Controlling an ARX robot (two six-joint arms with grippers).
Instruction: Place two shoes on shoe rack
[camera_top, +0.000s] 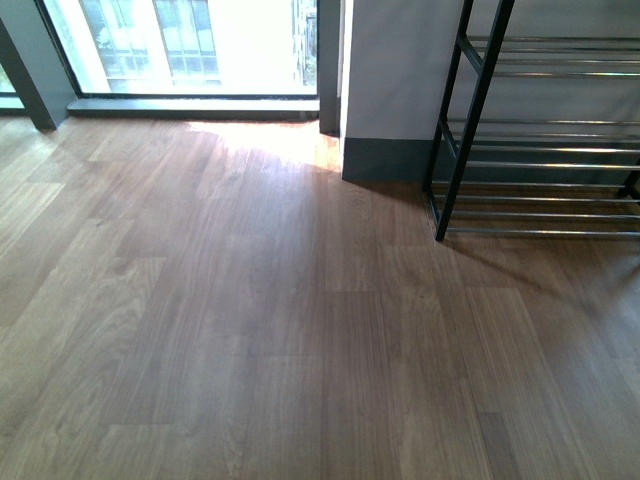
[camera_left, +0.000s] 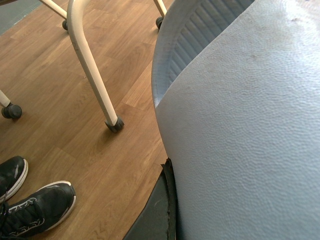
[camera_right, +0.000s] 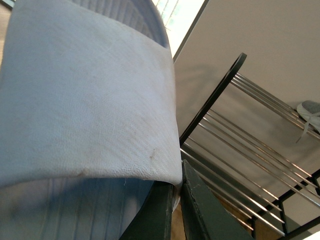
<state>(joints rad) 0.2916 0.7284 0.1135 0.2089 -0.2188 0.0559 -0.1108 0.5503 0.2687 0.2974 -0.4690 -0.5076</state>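
Observation:
Each gripper holds a pale blue-white slide shoe with a ribbed footbed, seen only in the wrist views. My left gripper (camera_left: 167, 167) is shut on the wide strap of one shoe (camera_left: 240, 125), which fills most of that view. My right gripper (camera_right: 177, 181) is shut on the strap edge of the other shoe (camera_right: 85, 95), close to the shoe rack (camera_right: 235, 132). The shoe rack (camera_top: 545, 150), a black frame with silver bars, stands at the right of the front view against the wall. No arm or shoe shows in the front view.
A grey sneaker (camera_right: 310, 108) lies on an upper tier of the rack. A pair of black sneakers (camera_left: 35, 207) and white chair legs on casters (camera_left: 95, 75) stand on the wooden floor near the left arm. A wall pillar (camera_top: 390, 80) and window (camera_top: 190, 45) lie ahead.

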